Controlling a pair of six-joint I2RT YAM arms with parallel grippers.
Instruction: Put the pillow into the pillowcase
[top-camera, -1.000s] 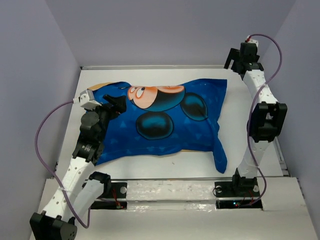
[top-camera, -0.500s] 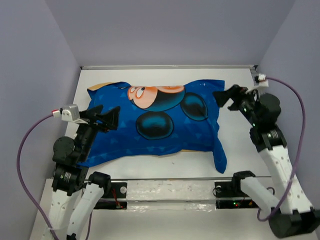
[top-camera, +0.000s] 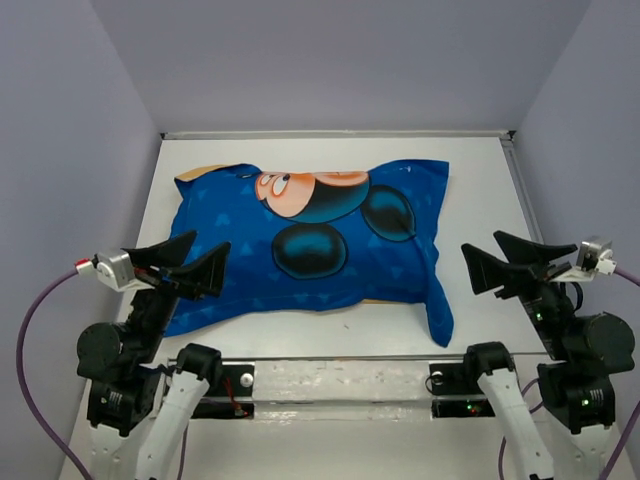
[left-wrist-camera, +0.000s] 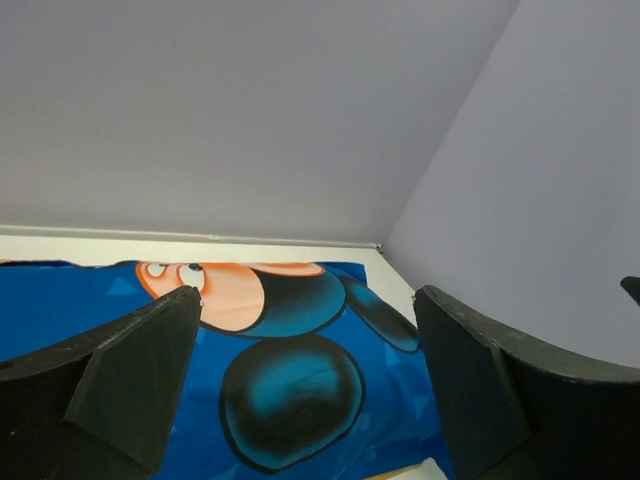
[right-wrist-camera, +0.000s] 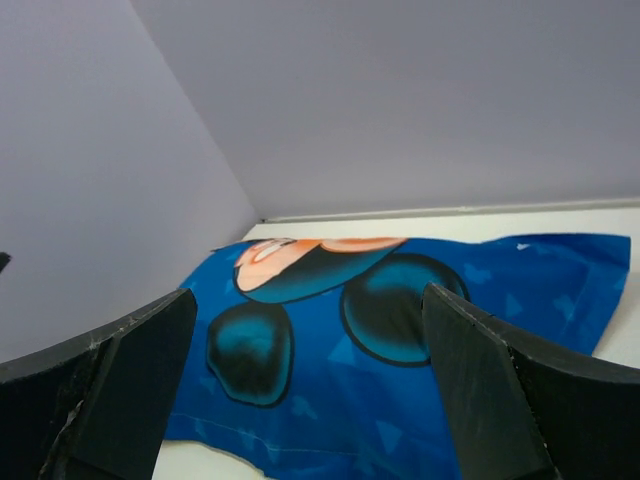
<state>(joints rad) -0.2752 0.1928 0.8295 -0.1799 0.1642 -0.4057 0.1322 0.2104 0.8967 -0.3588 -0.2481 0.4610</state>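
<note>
My left fingers (top-camera: 205, 273) are spread wide with nothing between them, held up off the worktop (top-camera: 490, 190) at its near-left corner. The right fingers (top-camera: 485, 272) are just as wide apart and just as empty, raised at the near-right side. Neither pair touches any cloth.

The pillowcase (top-camera: 330, 250) lies between the two arms, blue side up, with the Mickey Mouse cartoon facing the overhead camera. It takes up most of the middle of the worktop and runs nearly from the left edge to well past the centre. It looks plump and rounded rather than flat. A thin yellow-orange edge shows at its far-left corner and along its near hem. At the near-right corner a blue flap (top-camera: 441, 318) trails toward the arm bases. I cannot see the pillow in any view, so all I can report is the fullness of the case.

In the overhead view the left fingers' tips overlap the case's near-left corner, but they hang above it. The right fingers are well apart from the case, with bare worktop between them and the flap.

Through the left wrist camera I see the left fingers (left-wrist-camera: 130, 370) framing the pillowcase (left-wrist-camera: 300, 400) ahead and below. The right wrist camera shows the right fingers (right-wrist-camera: 120, 380) doing the same, with the pillowcase (right-wrist-camera: 400, 380) lying out in front.
</note>
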